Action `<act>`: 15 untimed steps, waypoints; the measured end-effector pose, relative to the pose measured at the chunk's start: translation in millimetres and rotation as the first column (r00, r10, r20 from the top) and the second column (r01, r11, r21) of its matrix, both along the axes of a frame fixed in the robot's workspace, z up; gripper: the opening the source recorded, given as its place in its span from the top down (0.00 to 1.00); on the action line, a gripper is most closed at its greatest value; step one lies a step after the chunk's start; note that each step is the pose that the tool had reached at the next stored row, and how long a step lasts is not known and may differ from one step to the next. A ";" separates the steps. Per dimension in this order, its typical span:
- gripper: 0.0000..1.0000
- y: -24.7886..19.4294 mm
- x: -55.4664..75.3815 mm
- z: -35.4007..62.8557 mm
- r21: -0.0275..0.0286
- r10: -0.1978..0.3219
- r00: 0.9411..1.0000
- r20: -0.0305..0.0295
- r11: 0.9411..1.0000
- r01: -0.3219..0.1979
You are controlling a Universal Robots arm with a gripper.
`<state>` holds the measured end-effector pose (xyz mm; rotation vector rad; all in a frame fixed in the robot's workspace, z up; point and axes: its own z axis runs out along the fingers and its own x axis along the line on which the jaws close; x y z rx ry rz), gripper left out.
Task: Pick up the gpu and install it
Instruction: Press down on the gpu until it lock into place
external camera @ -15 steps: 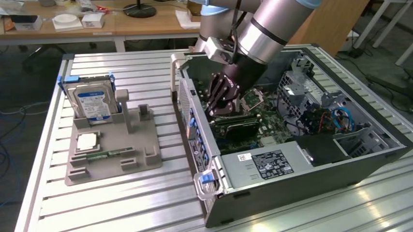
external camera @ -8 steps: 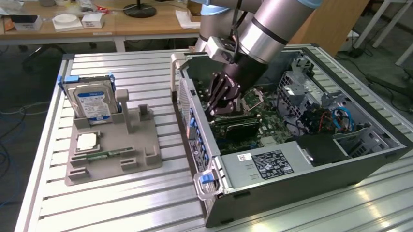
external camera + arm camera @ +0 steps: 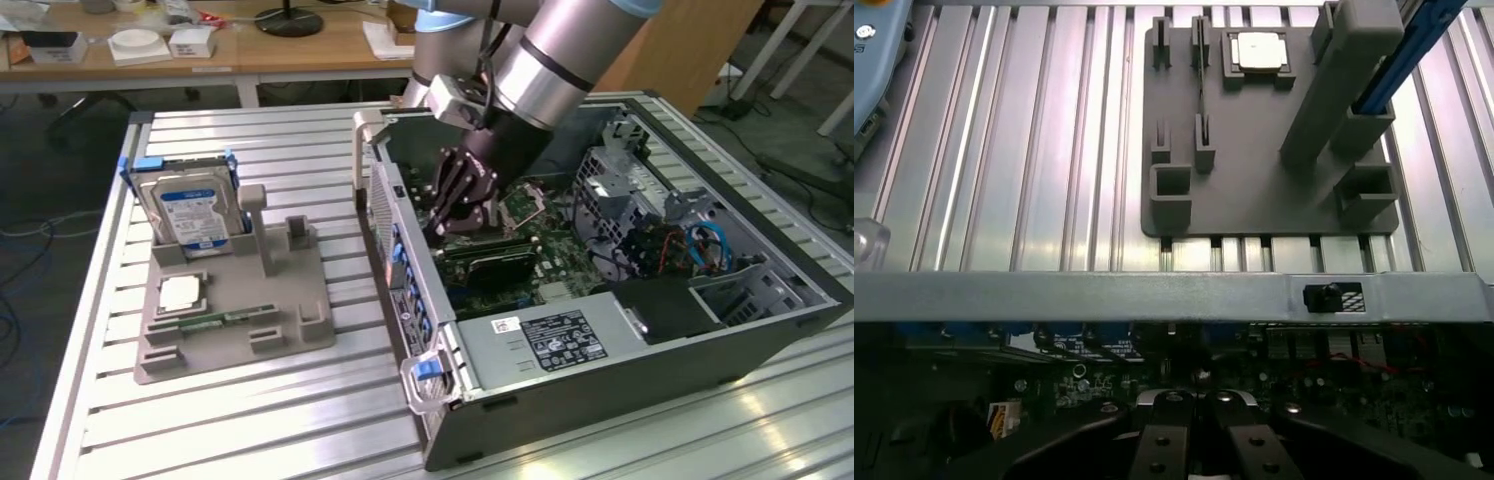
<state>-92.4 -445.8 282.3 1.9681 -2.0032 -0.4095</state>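
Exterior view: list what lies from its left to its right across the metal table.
Hard drive standing in the grey parts holder → the holder's upright post → open computer case, with the gripper lowered inside over the motherboard → drive cage.

One hard drive [image 3: 188, 208], one case [image 3: 601, 380]

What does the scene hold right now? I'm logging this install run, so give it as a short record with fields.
gripper: shut, down inside the open computer case, over the motherboard
gpu: dark card lying on the motherboard just below the gripper; whether it is gripped cannot be told
parts holder: grey, on the slatted table
hard drive: upright in the holder
processor chip: flat in the holder
memory stick: green, lying in the holder
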 end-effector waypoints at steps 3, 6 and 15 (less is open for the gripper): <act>0.90 2.8 0.0 -1.5 0.003 0.000 1.000 0.000 1.000 0.000; 0.90 4.7 0.0 -2.3 0.004 0.000 1.000 0.000 1.000 0.000; 0.90 12.2 -1.1 -4.3 0.004 0.000 1.000 0.000 1.000 0.000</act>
